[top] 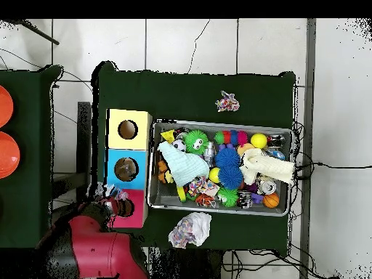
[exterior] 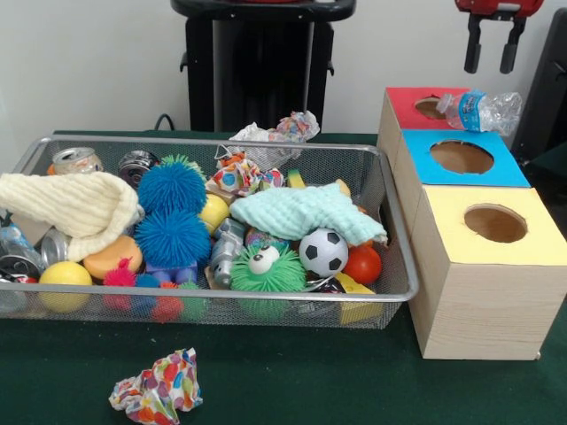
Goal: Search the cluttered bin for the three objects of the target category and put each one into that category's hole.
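Note:
My gripper (exterior: 492, 49) hangs open and empty at the top right, above the red-topped box (exterior: 406, 104). A clear plastic bottle (exterior: 481, 111) with a blue label lies on its side across that box, right next to the round hole (exterior: 430, 107) and not inside it. The overhead view shows the bottle (top: 109, 192) by the red arm (top: 94, 247). The wire mesh bin (exterior: 392, 221) holds mixed clutter: a crushed bottle (exterior: 12, 241) at its left end, metal cans (exterior: 75, 160), spiky blue balls (exterior: 173, 188), a soccer ball (exterior: 323, 251) and two cloths.
A blue-topped box (exterior: 514, 173) and a yellow-topped box (exterior: 452, 243), each with a round hole, stand in a row with the red one to the right of the bin. One crumpled paper ball (exterior: 158, 390) lies in front of the bin, another (exterior: 276, 133) behind it.

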